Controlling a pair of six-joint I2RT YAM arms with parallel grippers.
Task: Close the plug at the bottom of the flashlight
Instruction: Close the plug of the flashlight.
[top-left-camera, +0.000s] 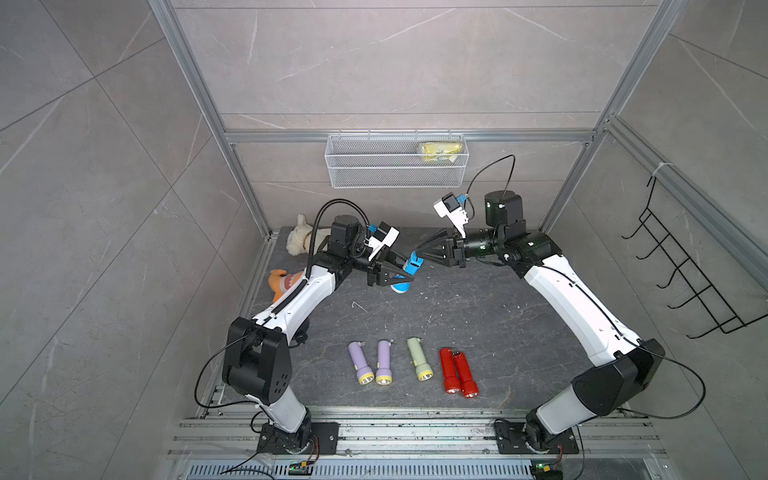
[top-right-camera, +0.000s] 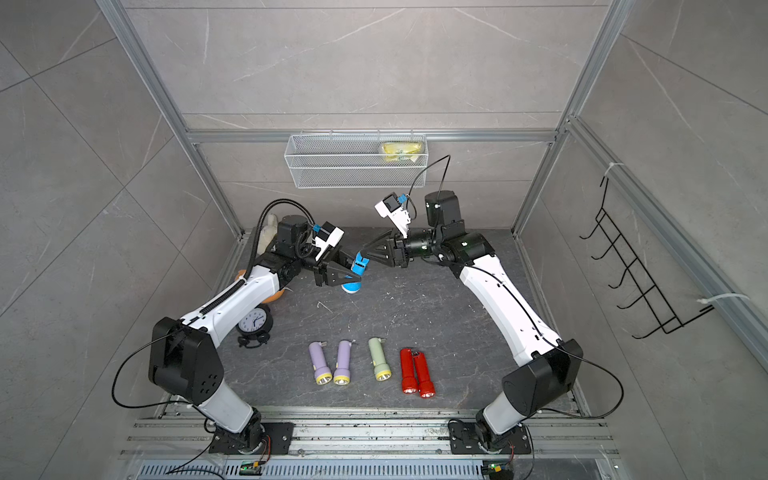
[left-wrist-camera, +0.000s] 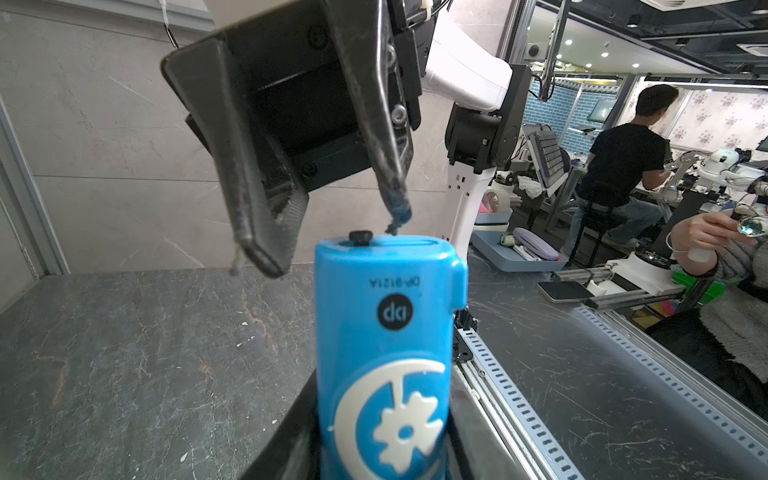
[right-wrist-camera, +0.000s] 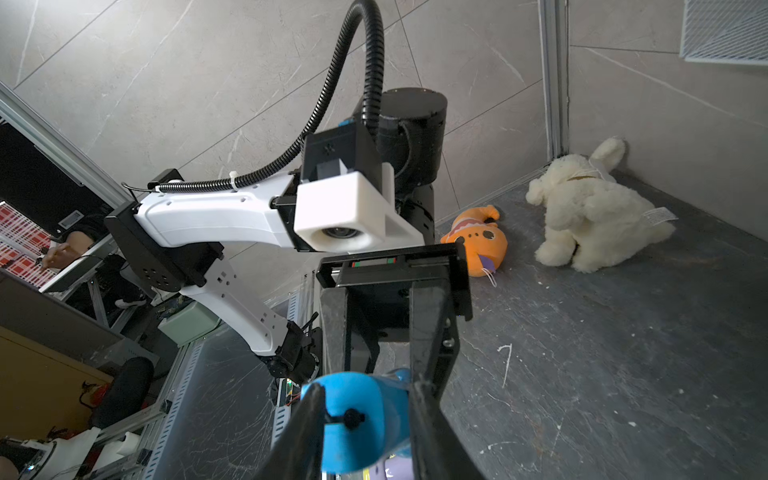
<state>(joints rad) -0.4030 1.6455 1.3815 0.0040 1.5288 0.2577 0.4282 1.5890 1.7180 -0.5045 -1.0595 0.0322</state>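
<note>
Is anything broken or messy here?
Yes. On the right gripper, the jaws look worn: frayed shreds dangle from their tips, one smeared blue, just over the blue flashlight. Little white scraps also litter the dark tabletop.

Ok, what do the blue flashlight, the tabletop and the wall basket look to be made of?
Blue flashlight: likely moulded plastic, smooth semi-gloss, with soft highlights and a printed white logo.
Tabletop: dark grey veined slab, stone or stone-look laminate, matt; cannot tell which.
Basket: white-coated fine wire mesh, see-through.

The left end effector (top-left-camera: 399, 272) grips the blue flashlight (top-left-camera: 414, 264), right end effector (top-left-camera: 420, 250) just beside its raised end
</note>
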